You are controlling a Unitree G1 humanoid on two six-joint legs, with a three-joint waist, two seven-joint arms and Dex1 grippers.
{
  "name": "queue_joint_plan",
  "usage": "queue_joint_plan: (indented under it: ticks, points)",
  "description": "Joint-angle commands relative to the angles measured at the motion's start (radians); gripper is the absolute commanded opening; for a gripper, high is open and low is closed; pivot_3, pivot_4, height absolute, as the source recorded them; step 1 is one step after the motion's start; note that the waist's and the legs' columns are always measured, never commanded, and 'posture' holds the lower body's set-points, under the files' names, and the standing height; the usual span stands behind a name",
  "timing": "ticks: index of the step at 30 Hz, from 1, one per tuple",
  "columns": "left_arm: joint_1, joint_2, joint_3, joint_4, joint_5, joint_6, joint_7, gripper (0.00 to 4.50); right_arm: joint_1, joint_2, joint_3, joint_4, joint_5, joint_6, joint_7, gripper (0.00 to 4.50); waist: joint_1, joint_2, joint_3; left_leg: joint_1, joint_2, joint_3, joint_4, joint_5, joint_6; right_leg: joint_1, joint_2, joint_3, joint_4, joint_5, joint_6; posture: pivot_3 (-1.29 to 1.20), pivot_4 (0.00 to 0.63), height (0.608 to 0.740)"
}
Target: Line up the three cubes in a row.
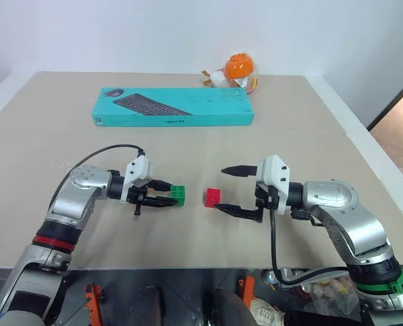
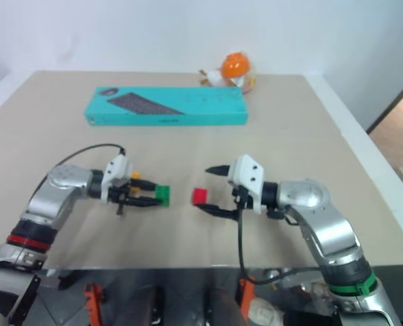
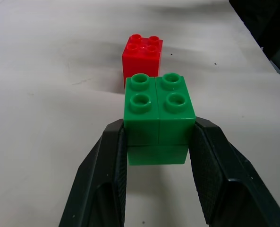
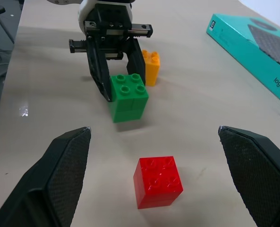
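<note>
The green cube (image 1: 179, 194) is clamped in the left tool (image 1: 168, 197); the right tool (image 1: 228, 189) is spread beside the red cube (image 1: 213, 197). Bare tabletop (image 1: 310, 136) surrounds them. The box's (image 1: 174, 106) lettering is readable.

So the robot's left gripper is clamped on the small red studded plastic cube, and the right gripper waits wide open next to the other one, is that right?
Not quite: the left gripper is clamped on the small green studded plastic cube, not the red one. The left wrist view shows the fingers squeezing its sides. The small red studded plastic cube sits free on the table, and the right gripper does wait wide open beside it.
</note>
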Motion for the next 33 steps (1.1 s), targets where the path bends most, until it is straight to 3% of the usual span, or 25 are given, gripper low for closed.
queue_joint_plan:
  ticks: [1, 33]
  points:
    - [-0.019, -0.004, 0.015, -0.008, 0.013, -0.015, 0.013, 1.30, -0.004, -0.008, -0.029, -0.021, 0.027, -0.009, 0.015, 4.50, 0.000, 0.000, 0.000, 0.000, 0.000, 0.000, 0.000, 0.000, 0.000, 0.000, 0.000, 0.000, 0.000, 0.000, 0.000, 0.00, 0.150, 0.740]
    - [0.028, -0.028, -0.013, -0.050, 0.088, -0.014, 0.098, 1.30, -0.034, 0.000, 0.006, 0.079, -0.022, -0.082, 0.064, 4.50, 0.000, 0.000, 0.000, 0.000, 0.000, 0.000, 0.001, 0.000, 0.000, 0.000, 0.000, 0.000, 0.000, 0.001, 0.001, 0.00, 0.150, 0.740]
